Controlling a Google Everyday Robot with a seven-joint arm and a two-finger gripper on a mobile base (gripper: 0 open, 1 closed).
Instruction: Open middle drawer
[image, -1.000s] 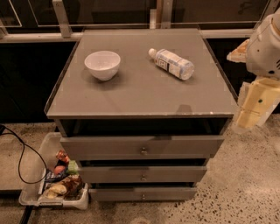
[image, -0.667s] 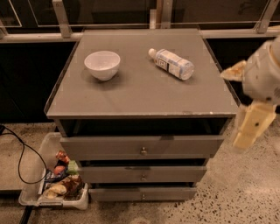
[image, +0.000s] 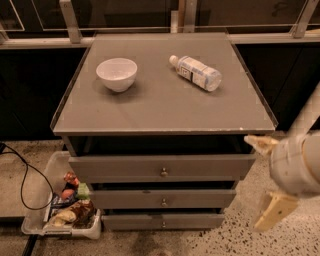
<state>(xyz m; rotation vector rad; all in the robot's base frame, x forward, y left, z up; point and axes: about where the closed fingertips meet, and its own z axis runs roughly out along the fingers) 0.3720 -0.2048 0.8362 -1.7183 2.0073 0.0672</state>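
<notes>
The grey cabinet (image: 165, 107) has three drawer fronts stacked at its front. The middle drawer (image: 200, 198) is the mid-sized grey front with a small brass knob (image: 163, 202) at its centre, and it looks shut. The wider top drawer (image: 210, 166) is above it and the narrow bottom drawer (image: 200, 220) is below. My gripper (image: 266, 177) is to the right of the cabinet, about level with the drawers and apart from them. Its two cream fingers (image: 272, 212) are spread open and hold nothing.
A white bowl (image: 116, 73) and a plastic water bottle (image: 196, 72) lying on its side are on the cabinet top. A white bin of snacks (image: 67, 205) is on the floor at the left, with a black cable (image: 22, 172) beside it. A railing runs behind.
My gripper has dropped from beside the cabinet's top right corner to drawer height at the right. The drawers, bowl and bottle have not moved.
</notes>
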